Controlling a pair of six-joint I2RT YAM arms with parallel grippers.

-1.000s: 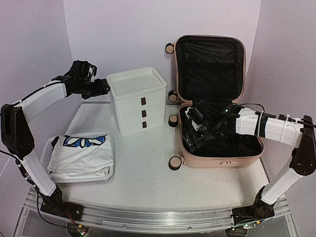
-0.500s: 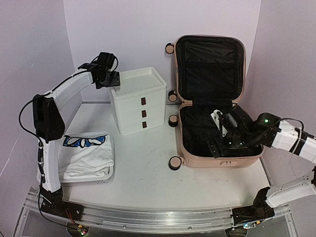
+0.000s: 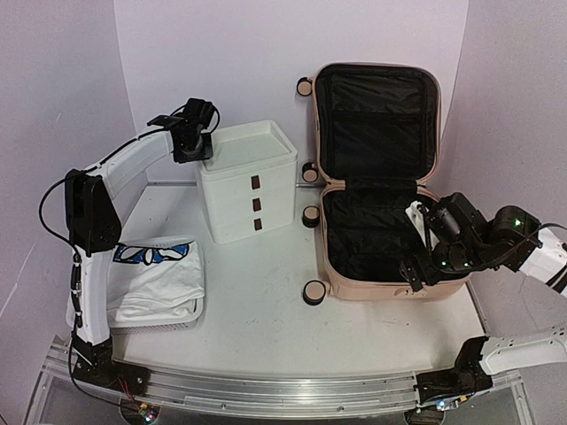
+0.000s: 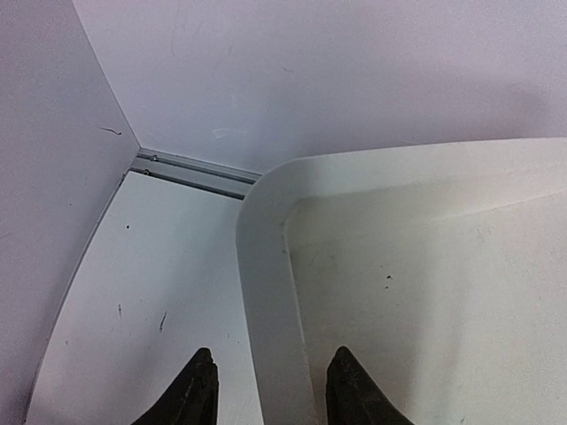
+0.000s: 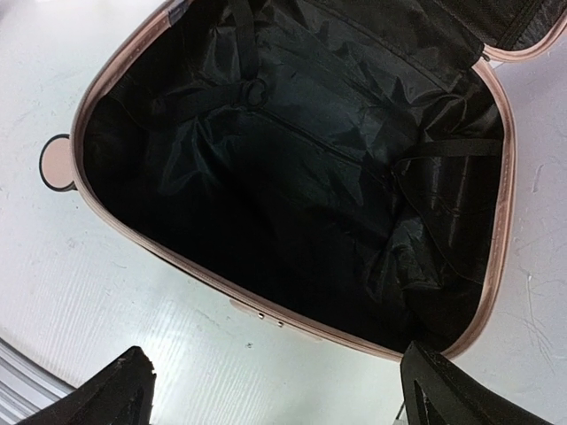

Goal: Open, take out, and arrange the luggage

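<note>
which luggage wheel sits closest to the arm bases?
The wheel at the luggage base shell's near-left corner; the other three wheels line up farther back, toward the lid.

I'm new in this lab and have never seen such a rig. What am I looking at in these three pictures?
Two robot arms are bolted at the near edge of a table. The wide picture comes from a fixed camera above and behind them. The other two come from a small camera on each wrist, so the dark tips at the bottom are that arm's own fingers. On the table are a white drawer unit, an open pale pink suitcase whose black-lined lower half looks empty, and a white basket holding a folded white cloth with a blue print. The left gripper is open, its fingers either side of the rim of the drawer unit's top tray. The right gripper hangs wide open above the suitcase's lower half. Neither holds anything.
</note>
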